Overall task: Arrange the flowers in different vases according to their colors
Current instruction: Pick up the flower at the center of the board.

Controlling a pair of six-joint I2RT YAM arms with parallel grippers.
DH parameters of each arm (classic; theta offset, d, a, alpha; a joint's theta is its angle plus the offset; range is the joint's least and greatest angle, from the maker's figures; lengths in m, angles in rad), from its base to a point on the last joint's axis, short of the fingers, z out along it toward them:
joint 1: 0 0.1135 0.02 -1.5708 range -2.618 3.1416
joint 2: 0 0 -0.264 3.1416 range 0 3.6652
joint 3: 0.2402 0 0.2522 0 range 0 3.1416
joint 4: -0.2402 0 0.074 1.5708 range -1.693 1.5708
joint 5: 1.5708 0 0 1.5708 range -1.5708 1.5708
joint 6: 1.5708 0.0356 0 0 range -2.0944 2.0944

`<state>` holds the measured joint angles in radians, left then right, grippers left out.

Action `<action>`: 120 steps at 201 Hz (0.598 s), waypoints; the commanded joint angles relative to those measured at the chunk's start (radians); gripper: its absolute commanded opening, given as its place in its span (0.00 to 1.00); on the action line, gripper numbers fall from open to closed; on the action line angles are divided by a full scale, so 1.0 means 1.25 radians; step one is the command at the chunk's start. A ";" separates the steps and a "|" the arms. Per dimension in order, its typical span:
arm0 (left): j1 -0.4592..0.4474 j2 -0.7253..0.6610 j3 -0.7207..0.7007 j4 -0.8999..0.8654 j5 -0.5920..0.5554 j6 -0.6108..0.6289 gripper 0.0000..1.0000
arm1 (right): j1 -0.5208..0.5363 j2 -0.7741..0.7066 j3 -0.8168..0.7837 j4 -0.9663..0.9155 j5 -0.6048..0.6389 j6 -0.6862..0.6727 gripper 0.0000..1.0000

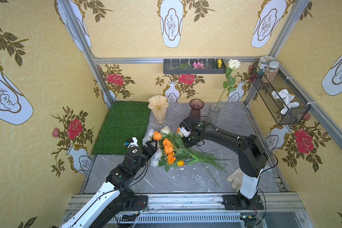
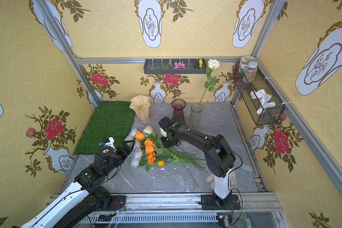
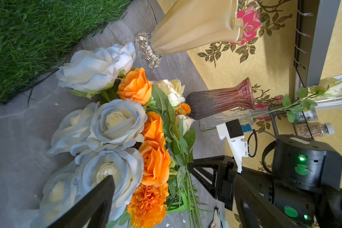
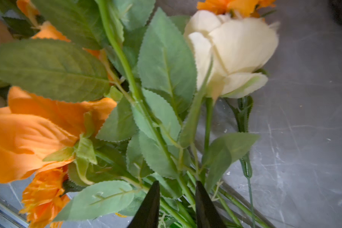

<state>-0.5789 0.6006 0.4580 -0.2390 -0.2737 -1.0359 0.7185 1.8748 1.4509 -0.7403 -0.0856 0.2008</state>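
Three vases (image 1: 195, 109) behind heaped flowers (image 1: 169, 148), grass mat (image 1: 122, 126) alongside

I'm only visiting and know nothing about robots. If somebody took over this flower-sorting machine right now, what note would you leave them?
Left pincer: open, holding nothing, at the pale blue-white roses.
Right pincer: narrowed around green stems near a lying cream-white rose; grip unclear.
Done: one tall cream-white rose stands in the clear glass cylinder vase.
Left: cream-amber ruffled glass vase and dark purple ribbed glass vase look empty; the mixed flower heap lies on the grey table.
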 commanded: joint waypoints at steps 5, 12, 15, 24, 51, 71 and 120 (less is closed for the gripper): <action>0.001 0.000 0.003 0.018 0.000 0.013 0.95 | 0.014 0.014 0.003 -0.002 0.001 -0.005 0.32; 0.001 0.000 0.004 0.019 -0.001 0.013 0.95 | 0.014 0.017 0.003 0.000 0.003 -0.004 0.32; 0.001 -0.001 0.004 0.019 0.000 0.013 0.95 | 0.014 0.019 0.003 0.001 0.003 -0.005 0.32; 0.000 -0.001 0.004 0.019 0.001 0.013 0.95 | 0.014 0.021 -0.001 0.008 0.003 -0.005 0.32; 0.001 -0.002 0.004 0.018 0.000 0.013 0.95 | 0.013 0.040 0.002 0.013 0.017 -0.014 0.29; 0.001 -0.006 0.001 0.016 -0.001 0.009 0.96 | 0.013 0.056 0.008 0.012 0.021 -0.017 0.25; 0.000 -0.013 -0.003 0.017 -0.004 0.008 0.96 | 0.012 0.050 0.016 0.010 0.035 -0.025 0.20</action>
<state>-0.5789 0.5838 0.4580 -0.2390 -0.2741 -1.0363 0.7326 1.9404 1.4582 -0.7326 -0.0719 0.1802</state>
